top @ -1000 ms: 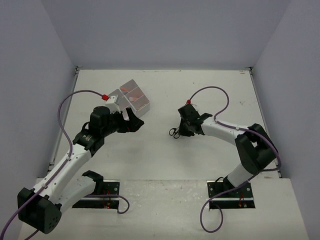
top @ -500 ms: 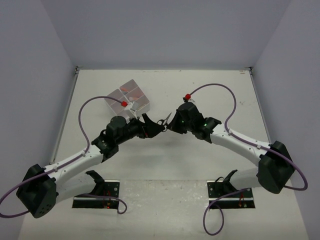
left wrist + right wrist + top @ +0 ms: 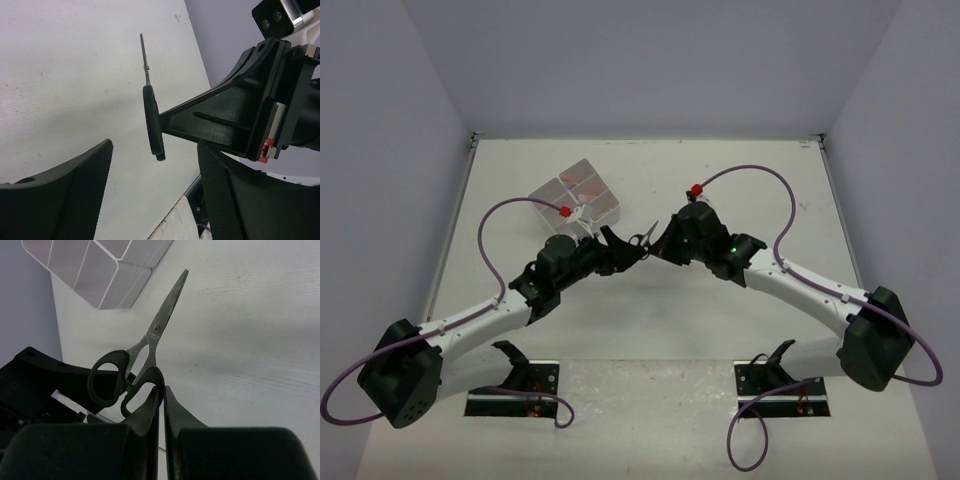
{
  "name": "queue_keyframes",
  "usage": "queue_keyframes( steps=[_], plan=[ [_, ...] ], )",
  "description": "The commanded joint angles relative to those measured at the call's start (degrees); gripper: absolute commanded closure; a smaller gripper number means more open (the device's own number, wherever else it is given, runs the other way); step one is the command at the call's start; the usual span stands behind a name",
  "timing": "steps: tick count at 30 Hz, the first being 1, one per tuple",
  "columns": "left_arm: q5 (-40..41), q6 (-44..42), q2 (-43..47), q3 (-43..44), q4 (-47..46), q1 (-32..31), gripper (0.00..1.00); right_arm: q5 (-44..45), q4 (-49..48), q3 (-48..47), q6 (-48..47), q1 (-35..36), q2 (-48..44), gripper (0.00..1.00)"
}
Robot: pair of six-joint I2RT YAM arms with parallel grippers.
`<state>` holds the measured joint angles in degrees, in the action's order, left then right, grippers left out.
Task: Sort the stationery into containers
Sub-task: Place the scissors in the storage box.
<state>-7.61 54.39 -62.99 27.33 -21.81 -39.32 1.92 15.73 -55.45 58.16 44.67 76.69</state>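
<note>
My right gripper (image 3: 660, 244) is shut on one loop of the black-handled scissors (image 3: 646, 237) and holds them in the air above the table, blades pointing toward the back right, away from the containers. In the right wrist view the fingers (image 3: 162, 390) pinch the handle of the scissors (image 3: 156, 332). My left gripper (image 3: 623, 249) is open, with the scissors' handle (image 3: 153, 120) hanging between its two pads (image 3: 154, 145), not touching them. The four joined translucent containers (image 3: 578, 195) stand behind the left arm and also show in the right wrist view (image 3: 100, 270). Orange-red pieces lie in them.
The right gripper's black body (image 3: 250, 115) fills the upper right of the left wrist view. Purple cables loop over both arms. Grey walls close the table on three sides.
Both arms have swung toward the middle. The right gripper lifted the scissors off the table, and the open left gripper came around their handle.
</note>
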Motion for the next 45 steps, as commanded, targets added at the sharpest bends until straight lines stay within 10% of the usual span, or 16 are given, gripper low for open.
queue_keyframes(
  steps=[1,10,14,22,26,28,36,45],
  plan=[
    [1.46,-0.15,-0.90,0.17,-4.22,-0.40,0.34,-1.65,-2.71,-3.43,1.43,1.02,-1.02,1.00],
    [3.55,-0.40,-1.35,0.08,-4.55,-0.40,0.65,-1.66,-4.13,-3.34,1.36,2.08,-0.94,1.00],
    [4.15,-0.93,-2.08,0.82,-3.72,-0.39,0.98,-1.72,-4.45,-3.41,1.21,2.35,-0.73,1.00],
    [6.33,-5.57,-3.10,5.46,3.04,-0.16,1.00,-1.74,-5.53,-3.07,0.16,2.42,-0.23,0.97],
    [5.46,-15.39,-5.44,14.75,19.06,1.73,1.00,-3.32,-5.36,-3.21,-3.85,2.35,-0.04,0.41],
    [5.31,-19.15,-5.94,19.67,26.21,3.73,1.00,-1.95,-3.68,-3.26,-6.31,2.28,-0.68,0.30],
    [14.85,-37.88,-8.28,38.89,58.46,9.79,1.00,6.39,3.17,2.22,-15.77,-0.89,-14.03,0.23],
    [25.71,-54.93,-10.59,44.57,71.67,9.90,1.00,8.60,5.80,8.05,-21.21,-9.85,-27.20,0.14]
  ],
)
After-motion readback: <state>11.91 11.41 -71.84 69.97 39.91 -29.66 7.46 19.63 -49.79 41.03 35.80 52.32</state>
